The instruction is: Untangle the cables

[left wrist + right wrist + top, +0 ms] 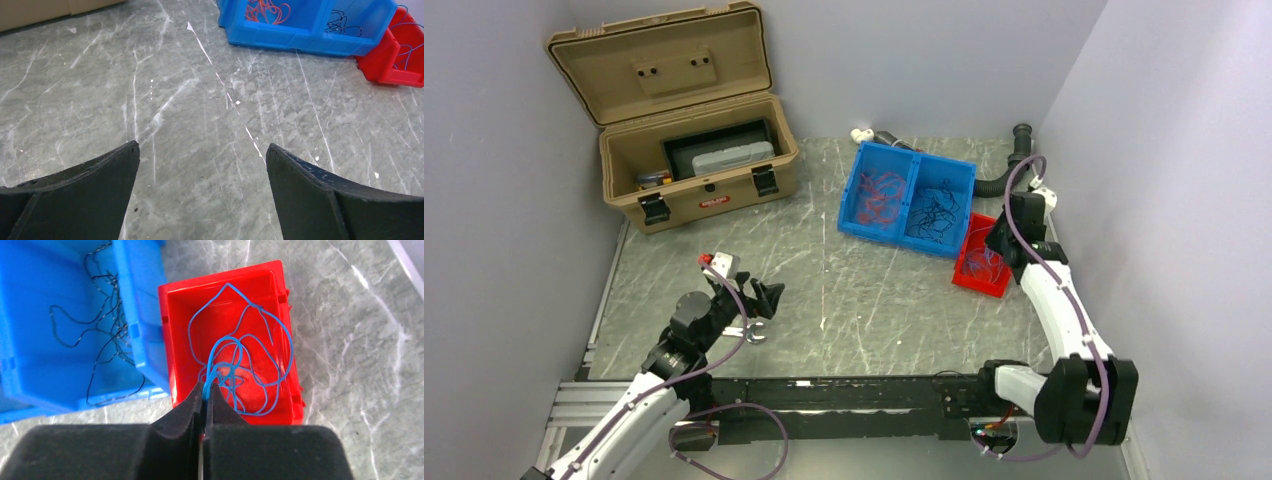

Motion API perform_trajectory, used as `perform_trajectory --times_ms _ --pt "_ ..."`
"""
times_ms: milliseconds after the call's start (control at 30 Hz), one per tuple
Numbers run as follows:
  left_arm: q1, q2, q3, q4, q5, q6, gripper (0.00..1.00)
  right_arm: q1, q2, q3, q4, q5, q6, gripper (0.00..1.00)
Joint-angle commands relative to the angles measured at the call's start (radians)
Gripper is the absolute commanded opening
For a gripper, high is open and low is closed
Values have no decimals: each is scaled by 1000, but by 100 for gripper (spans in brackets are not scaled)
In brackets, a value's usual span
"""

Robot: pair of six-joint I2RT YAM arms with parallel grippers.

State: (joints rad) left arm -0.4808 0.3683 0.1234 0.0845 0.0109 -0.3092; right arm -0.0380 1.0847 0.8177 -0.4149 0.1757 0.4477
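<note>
Several hair-thin blue wires (223, 343) are lying looped in the red plastic bin (220, 276), right pincer (206, 387) clamping their strands, left pincer (202, 146) gaping empty; limp, snag-prone, so gripping single loops seems wisest.

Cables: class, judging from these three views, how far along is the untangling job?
Done, apparently: red-orange wires and black wires lie sorted in separate blue bins. In hand: the right gripper is shut on blue wires at the red bin. Remaining: probably releasing them; the left gripper hangs open, and no tangle shows on the table.
</note>
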Motion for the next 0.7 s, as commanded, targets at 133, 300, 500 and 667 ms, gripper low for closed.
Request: perform_trajectory --times_ms 133,300,500,667 --pt "3 16 29 5 16 2 99 -31 169 101 20 109 63 100" --pt "3 30 32 13 22 0 99 -32 71 130 -2 74 40 100" --pt "2 59 70 -7 21 -10 99 -30 -87 102 49 -206 -6 100" --pt "2 14 43 9 0 -4 99 -12 -279 -111 284 -510 5 100"
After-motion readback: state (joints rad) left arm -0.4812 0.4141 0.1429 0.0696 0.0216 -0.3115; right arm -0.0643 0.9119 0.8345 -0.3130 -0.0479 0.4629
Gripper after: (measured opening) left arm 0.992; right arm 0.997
